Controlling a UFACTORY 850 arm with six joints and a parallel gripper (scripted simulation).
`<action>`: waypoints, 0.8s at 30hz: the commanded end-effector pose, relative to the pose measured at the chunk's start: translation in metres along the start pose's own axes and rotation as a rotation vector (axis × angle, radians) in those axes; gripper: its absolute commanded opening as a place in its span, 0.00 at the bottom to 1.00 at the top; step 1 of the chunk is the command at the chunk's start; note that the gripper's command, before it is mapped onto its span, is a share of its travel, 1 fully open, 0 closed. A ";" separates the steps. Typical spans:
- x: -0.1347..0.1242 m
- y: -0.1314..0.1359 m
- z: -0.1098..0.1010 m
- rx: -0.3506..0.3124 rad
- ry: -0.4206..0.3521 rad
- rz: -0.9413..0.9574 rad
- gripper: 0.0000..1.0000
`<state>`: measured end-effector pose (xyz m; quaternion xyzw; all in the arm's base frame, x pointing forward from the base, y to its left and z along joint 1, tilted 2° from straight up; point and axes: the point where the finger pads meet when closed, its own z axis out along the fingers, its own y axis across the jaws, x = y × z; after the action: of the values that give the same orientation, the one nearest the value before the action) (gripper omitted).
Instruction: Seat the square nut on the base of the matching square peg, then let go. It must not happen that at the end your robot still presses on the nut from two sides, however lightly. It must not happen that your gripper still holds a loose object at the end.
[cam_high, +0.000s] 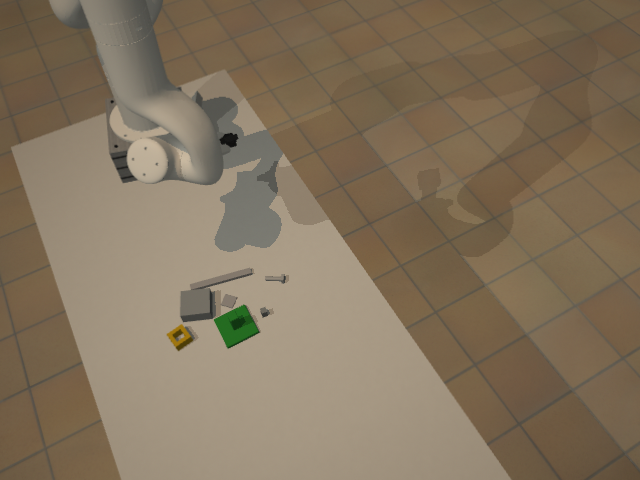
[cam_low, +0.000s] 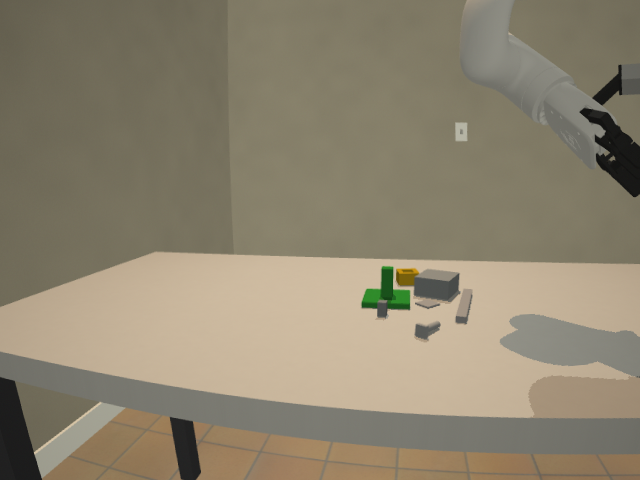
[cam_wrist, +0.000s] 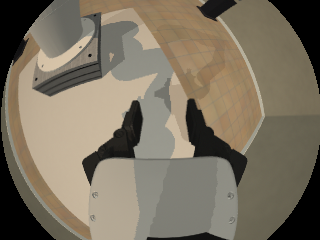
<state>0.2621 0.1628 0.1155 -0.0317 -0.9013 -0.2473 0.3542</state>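
The yellow square nut (cam_high: 180, 336) lies flat on the table, left of the green base; it also shows in the exterior view (cam_low: 406, 275). The green square peg (cam_low: 387, 282) stands upright on its flat green base (cam_high: 237, 326). My gripper (cam_low: 617, 160) hangs high above the table near the arm's mount, far from the nut. In the wrist view the two black fingers stand partly apart with nothing between them. Only a bit of the gripper (cam_high: 228, 139) shows in the top view, behind the arm.
Grey clutter lies around the peg: a block (cam_high: 196, 304), a long bar (cam_high: 221, 278), a bolt-like piece (cam_high: 276, 278), a small flat tile (cam_high: 229, 300) and a small cube (cam_high: 265, 311). The arm's base (cam_high: 129, 139) stands at the table's far end.
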 end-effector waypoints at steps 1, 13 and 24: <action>-0.015 -0.007 -0.007 0.031 -0.026 0.123 0.60; -0.055 -0.026 -0.026 0.079 -0.121 0.446 0.60; -0.097 -0.047 -0.049 0.091 -0.242 0.780 0.60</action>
<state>0.3399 0.1180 0.0703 -0.3345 -0.8812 -0.0827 0.3237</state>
